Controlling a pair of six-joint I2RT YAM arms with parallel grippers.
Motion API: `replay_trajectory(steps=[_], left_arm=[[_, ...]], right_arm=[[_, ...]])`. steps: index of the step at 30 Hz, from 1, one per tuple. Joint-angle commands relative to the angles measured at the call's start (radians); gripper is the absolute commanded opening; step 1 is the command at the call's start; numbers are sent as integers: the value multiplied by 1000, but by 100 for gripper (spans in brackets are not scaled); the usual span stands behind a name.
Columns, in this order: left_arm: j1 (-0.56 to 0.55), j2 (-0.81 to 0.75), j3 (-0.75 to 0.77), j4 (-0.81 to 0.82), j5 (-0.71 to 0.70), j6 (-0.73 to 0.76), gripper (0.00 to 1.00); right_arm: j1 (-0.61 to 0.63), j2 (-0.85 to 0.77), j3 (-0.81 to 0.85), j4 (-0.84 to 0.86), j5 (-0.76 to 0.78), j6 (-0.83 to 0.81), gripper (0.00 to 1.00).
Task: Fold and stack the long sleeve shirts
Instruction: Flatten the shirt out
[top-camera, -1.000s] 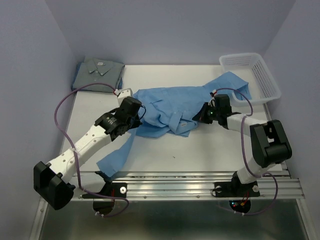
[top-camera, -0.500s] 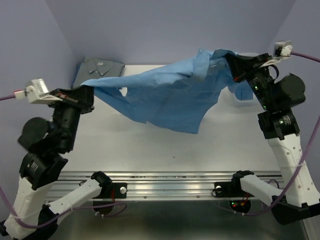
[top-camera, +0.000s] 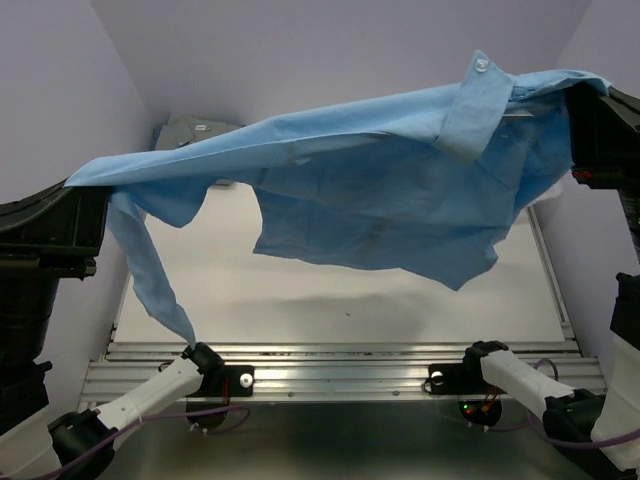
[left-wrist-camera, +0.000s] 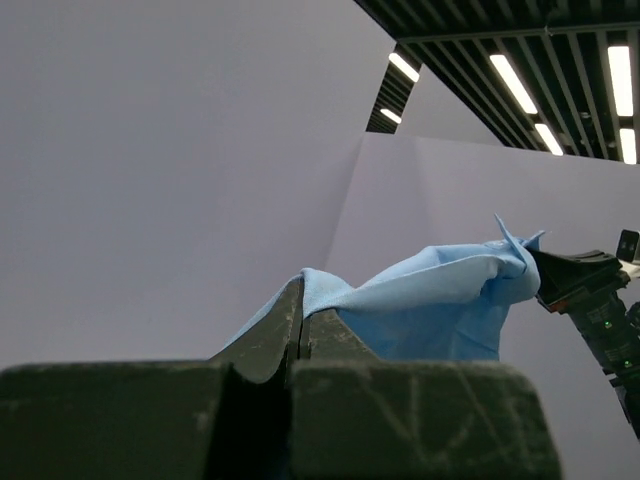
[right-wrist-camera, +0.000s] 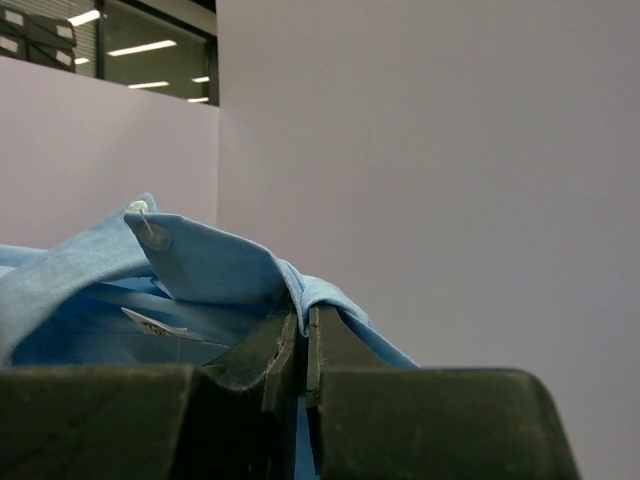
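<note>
Pale lilac walls (top-camera: 330, 50) box in a white counter (top-camera: 350, 300), with a ribbed metal rail (top-camera: 340, 372) along its near edge at the bottom of the top view. The light blue shirt (top-camera: 380, 190) is stretched in the air across most of that view, well above the counter. It is pulled taut from the middle left of the frame to the upper right, with loose folds sagging beneath it. The left fingers (left-wrist-camera: 280, 335) are clenched on one edge of this shirt. In the left wrist view the two dark tips press together and blue cloth rises from between them. The right fingers (right-wrist-camera: 278, 345) are likewise clamped on the shirt's other end, with fabric draped over their tips. A turned-over flap bearing a pale button (right-wrist-camera: 140, 208) shows at middle left of the right wrist view. One sleeve (top-camera: 150, 270) dangles at the lower left of the top view, its tip near the counter's front edge; contact cannot be told. The grey-blue shirt (top-camera: 195, 130) lies folded at the counter's far left corner, mostly hidden behind the raised cloth.
</note>
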Motion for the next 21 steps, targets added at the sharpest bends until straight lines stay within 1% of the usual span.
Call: replay_trajectory(steps=[1, 4, 6, 7, 9, 10, 12, 13, 14, 16, 17, 18, 19, 20, 21], left_arm=[[-1, 12, 96, 80, -5, 33, 0], [-1, 30, 127, 79, -36, 49, 0], [-1, 43, 117, 94, -104, 55, 0], [-1, 49, 110, 102, -169, 53, 0], [-1, 81, 86, 117, -240, 58, 0], [-1, 99, 83, 116, -330, 61, 0], [-1, 165, 60, 113, -436, 73, 0], [-1, 193, 51, 102, -586, 79, 0], [-1, 251, 26, 93, -660, 61, 0], [0, 315, -2, 74, -807, 62, 0], [9, 348, -12, 61, -802, 50, 0], [85, 410, -40, 21, -771, 21, 0], [160, 447, -49, -17, -619, -28, 0], [258, 479, -63, -44, -504, -81, 0], [429, 547, -134, -33, -387, -143, 0]], right_arm=[[-2, -17, 97, -34, 37, -61, 1], [-2, -34, 91, -36, 37, -68, 1], [-2, -40, 74, -31, 42, -69, 1], [-2, -37, 67, -26, 40, -68, 1], [-2, -6, 50, -31, 49, -68, 1], [-2, 11, 44, -34, 75, -68, 1], [-2, 66, 1, -36, 117, -69, 1], [-2, 86, -19, -34, 141, -71, 1], [-2, 136, -40, -31, 182, -77, 1], [-2, 198, -108, -25, 216, -74, 1], [-2, 234, -126, -23, 233, -71, 1], [-2, 315, -146, -22, 232, -68, 1], [-2, 360, -191, -19, 236, -58, 1], [-2, 403, -214, -17, 227, -49, 1], [-2, 447, -238, -14, 211, -34, 2]])
